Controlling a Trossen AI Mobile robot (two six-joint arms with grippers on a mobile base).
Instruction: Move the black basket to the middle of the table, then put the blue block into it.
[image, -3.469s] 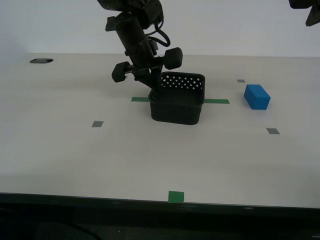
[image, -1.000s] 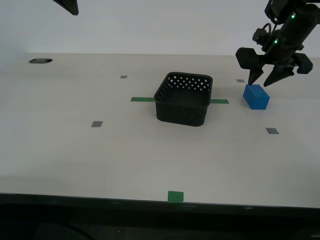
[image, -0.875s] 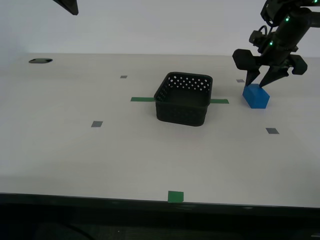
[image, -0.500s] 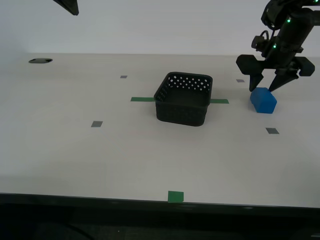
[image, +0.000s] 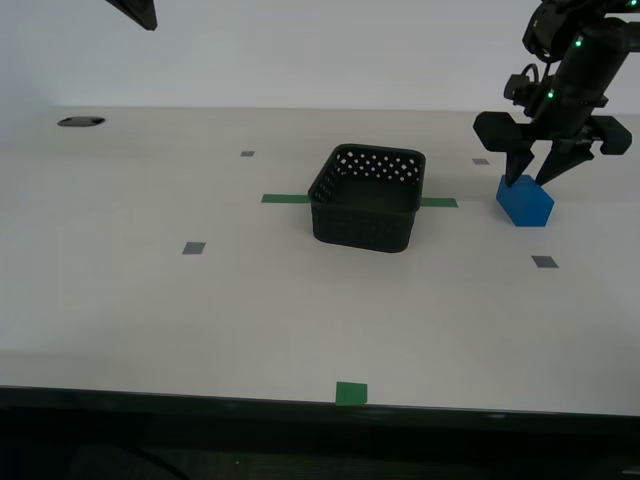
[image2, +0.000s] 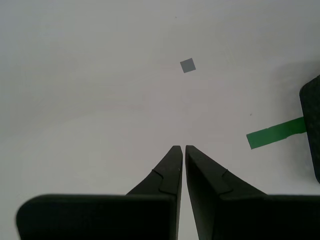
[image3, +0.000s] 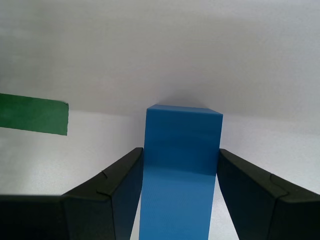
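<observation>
The black basket (image: 365, 198) stands upright and empty on the table (image: 150, 300), on the green tape strip (image: 284, 198). The blue block (image: 525, 201) rests on the table toward the exterior view's right of the basket. My first gripper (image: 531, 183) reaches down over it, with a finger pressed against each side of the block (image3: 181, 165). My second gripper (image2: 180, 147) is shut and empty, held high over bare table. An edge of the basket (image2: 313, 130) shows in the second wrist view.
Small grey square marks (image: 195, 247) dot the table, and a green square (image: 351, 392) lies by the dark front edge. A dark hole (image: 82, 122) is at the back on the exterior view's left. A dark arm tip (image: 135, 10) hangs at the top on that side.
The arm at the basket has let go and lifted away. My first gripper came down over the blue block, nudged and turned it a little rightward, then closed its fingers against its sides.
</observation>
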